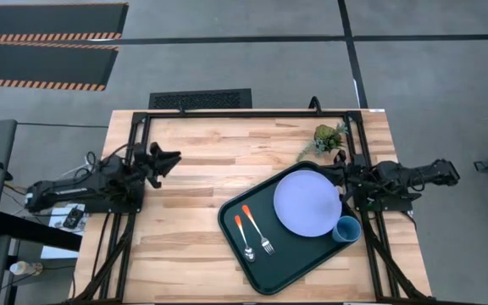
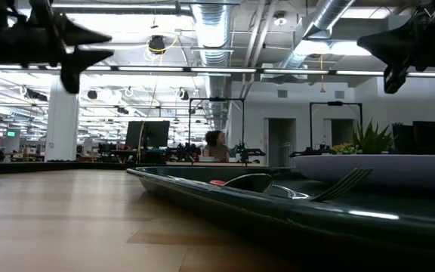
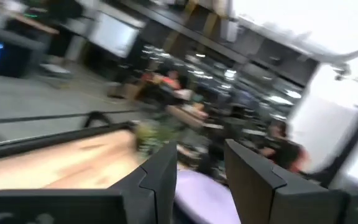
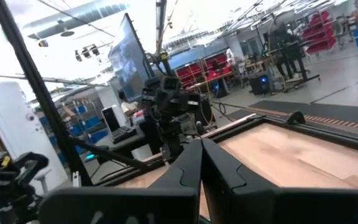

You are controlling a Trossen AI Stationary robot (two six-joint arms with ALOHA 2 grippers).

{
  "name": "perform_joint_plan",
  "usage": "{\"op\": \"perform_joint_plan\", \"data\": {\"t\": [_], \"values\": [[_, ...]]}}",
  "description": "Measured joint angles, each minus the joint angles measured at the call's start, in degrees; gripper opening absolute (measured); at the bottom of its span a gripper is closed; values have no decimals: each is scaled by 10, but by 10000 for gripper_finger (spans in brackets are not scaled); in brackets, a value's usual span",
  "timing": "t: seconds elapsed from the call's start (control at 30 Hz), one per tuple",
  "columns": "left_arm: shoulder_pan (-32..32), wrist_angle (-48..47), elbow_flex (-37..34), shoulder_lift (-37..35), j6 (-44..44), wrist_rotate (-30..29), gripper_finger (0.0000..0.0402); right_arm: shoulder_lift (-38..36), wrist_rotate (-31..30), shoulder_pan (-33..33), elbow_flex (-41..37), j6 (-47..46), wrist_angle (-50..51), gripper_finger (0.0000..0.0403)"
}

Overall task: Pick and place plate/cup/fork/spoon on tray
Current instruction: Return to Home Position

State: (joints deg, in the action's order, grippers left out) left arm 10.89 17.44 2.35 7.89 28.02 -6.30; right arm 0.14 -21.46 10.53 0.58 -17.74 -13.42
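Fingers of the left gripper (image 1: 173, 159) stand apart and empty, well left of the tray (image 1: 237, 234); the right gripper (image 1: 341, 175), at the tray's right edge, has its fingers pressed together on nothing. All four pieces lie on the tray: the plate (image 1: 309, 202), smooth, stiff, likely slippery, best taken at its rim; the cup (image 1: 347, 230), light, by its wall; the fork (image 1: 257, 230) and spoon (image 1: 243, 236), thin, by their orange handles.

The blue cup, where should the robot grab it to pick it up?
Grip the cup by its rim, coming straight down from above. It stands upright with its mouth open upward, at the tray's edge touching the plate, so one finger inside and one outside its free wall fits best.
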Motion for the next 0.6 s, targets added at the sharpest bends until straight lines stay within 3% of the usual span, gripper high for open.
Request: {"op": "perform_joint_plan", "data": {"t": [0.1, 0.2, 0.6], "values": [[-1, -130, 0, -79, 5, -60, 121, 0, 19, -11, 0, 2, 6, 33], [-5, -171, 0, -73, -2, -83, 121, 0, 24, -22, 0, 2, 24, 33], [-19, -140, -16, -65, -24, -95, 121, 1, 27, -67, 0, 15, 88, 33]]}}
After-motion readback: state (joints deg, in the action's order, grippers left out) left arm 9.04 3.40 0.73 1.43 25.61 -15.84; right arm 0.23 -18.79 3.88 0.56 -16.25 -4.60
